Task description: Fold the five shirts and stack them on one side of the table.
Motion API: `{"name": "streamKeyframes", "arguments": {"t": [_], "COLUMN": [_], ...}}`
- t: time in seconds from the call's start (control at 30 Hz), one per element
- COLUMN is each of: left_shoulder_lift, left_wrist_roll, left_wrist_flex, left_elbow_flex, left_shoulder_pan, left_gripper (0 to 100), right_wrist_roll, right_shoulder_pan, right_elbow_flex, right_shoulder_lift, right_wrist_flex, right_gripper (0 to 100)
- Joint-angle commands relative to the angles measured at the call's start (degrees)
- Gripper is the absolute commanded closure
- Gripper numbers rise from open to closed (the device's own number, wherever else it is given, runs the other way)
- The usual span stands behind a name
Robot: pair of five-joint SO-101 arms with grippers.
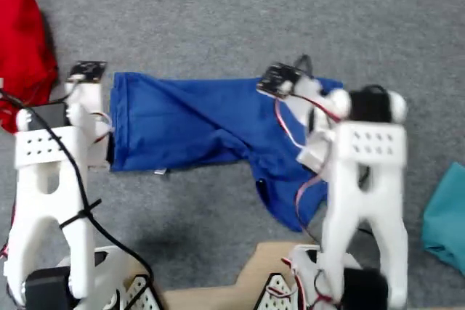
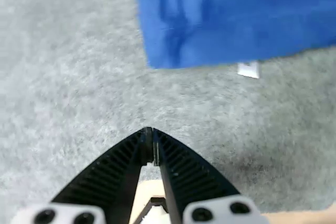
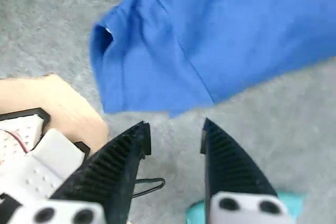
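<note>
- Grey felt tabletop [image 1: 218,5] carries the blue shirt [image 1: 196,125], spread in a long band between the two arms.
- Left claw [image 2: 152,140]: tips pressed together, empty, over bare felt, with the shirt's corner just ahead of it.
- Right claw [image 3: 176,135]: tips apart, empty, with the sleeve edge just ahead.
- Judgement: the fold needs both ends pinched. The left claw should open, take all layers, and both should lift evenly.
- Red shirt [image 1: 22,41] lies beyond the left claw; teal shirt [image 1: 447,215] lies outboard of the right claw.

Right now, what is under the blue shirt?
The blue shirt lies spread directly on the grey table cover. A small white tag sticks out from under its near edge. Anything else beneath the cloth is covered.
</note>
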Motion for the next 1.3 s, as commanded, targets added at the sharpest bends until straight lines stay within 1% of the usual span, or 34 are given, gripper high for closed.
{"name": "streamKeyframes", "arguments": {"t": [0.0, 0.1, 0.2, 0.33, 0.43, 0.5, 0.63, 0.7, 0.77, 0.83, 0.93, 1.03, 1.1, 1.17, 1.27], "left_shoulder_lift": [-1.8, -1.7, -2.2, -2.2, -2.3, -2.3, -3.2, -5.3, -8.1, -11.4, -16.9, -20.4, -20.7, -20.7, -18.9], "left_wrist_roll": [3.0, 3.3, 3.1, 2.9, 1.5, 0.4, -2.0, -2.4, -2.5, -2.5, -2.5, -2.3, -2.1, -0.5, 3.8], "left_wrist_flex": [0.2, 0.4, 1.0, 6.2, 9.8, 11.7, 12.6, 12.6, 12.3, 12.3, 12.2, 10.3, 6.9, 3.2, -2.5], "left_elbow_flex": [-0.4, -0.4, -1.8, -7.2, -10.2, -11.0, -11.4, -10.3, -7.9, -4.8, -0.6, 1.9, 3.3, 4.7, 6.4], "left_shoulder_pan": [-4.7, -6.2, -6.3, -6.3, -6.4, -6.4, -10.5, -12.3, -11.5, -8.5, -1.5, 6.6, 10.9, 14.1, 17.5], "left_gripper": [98, 98, 98, 98, 98, 98, 98, 98, 98, 98, 98, 98, 98, 98, 98], "right_wrist_roll": [1.5, 5.2, 11.5, 16.7, 18.5, 19.2, 19.9, 19.5, 17.2, 14.8, 9.7, 1.4, -5.3, -12.8, -23.6], "right_shoulder_pan": [9.3, 19.1, 30.8, 42.9, 49.3, 52.0, 56.0, 56.1, 53.8, 48.7, 39.6, 30.9, 25.2, 19.6, 13.6], "right_elbow_flex": [4.4, 9.8, 12.9, 13.7, 14.8, 15.7, 16.2, 18.6, 21.8, 25.1, 26.6, 25.9, 26.1, 26.3, 26.5], "right_shoulder_lift": [-6.6, -8.0, -7.7, -7.6, -7.8, -7.8, -7.8, -7.7, -7.5, -7.5, -7.5, -7.5, -7.5, -7.4, -7.4], "right_wrist_flex": [1.1, 1.1, 1.0, 1.0, 1.0, 1.0, 1.1, 1.1, 1.0, 1.0, -1.3, -6.5, -11.3, -16.7, -23.9], "right_gripper": [86.4, 86.8, 86.8, 86.8, 86.8, 86.8, 86.8, 86.8, 86.8, 86.8, 86.8, 86.8, 86.8, 86.8, 86.8]}}
